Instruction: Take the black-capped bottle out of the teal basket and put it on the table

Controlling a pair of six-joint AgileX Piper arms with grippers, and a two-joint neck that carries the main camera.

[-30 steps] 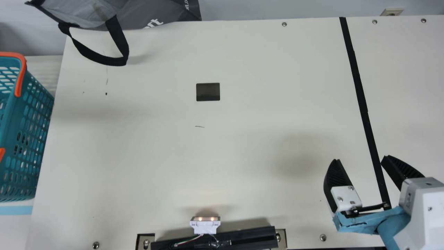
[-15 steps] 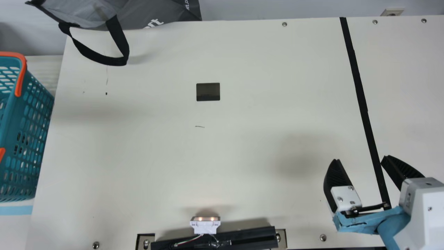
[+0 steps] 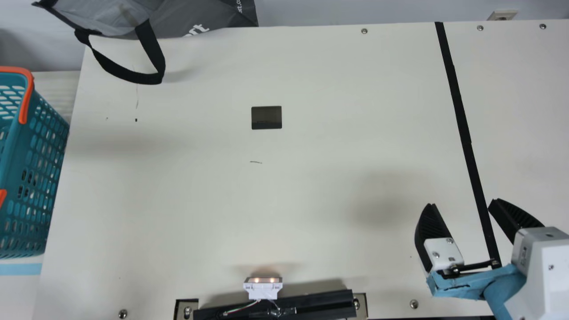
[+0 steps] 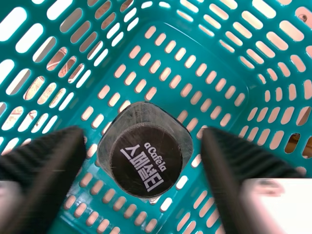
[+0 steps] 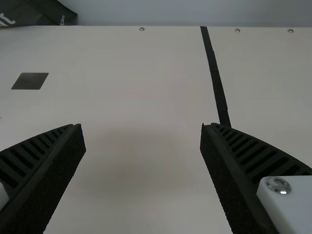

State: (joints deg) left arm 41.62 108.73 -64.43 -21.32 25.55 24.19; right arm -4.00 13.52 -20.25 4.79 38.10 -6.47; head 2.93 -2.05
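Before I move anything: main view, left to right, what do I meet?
Teal basket → gray bag's black strap → dark rectangle → right gripper, open. Left out the black tape line, as it overlaps the gripper's span.

Left wrist view, lower centre of the frame: a black cap bears white print in two slanting lines, a smaller one in Latin letters and a larger, bolder one in Korean. Main view, upper left: a gray bag carries bold white Latin letters, partly cut off, and a tiny white line near its right end. Right wrist view, upper left corner: the bag's white lettering, cropped by the frame's edge.
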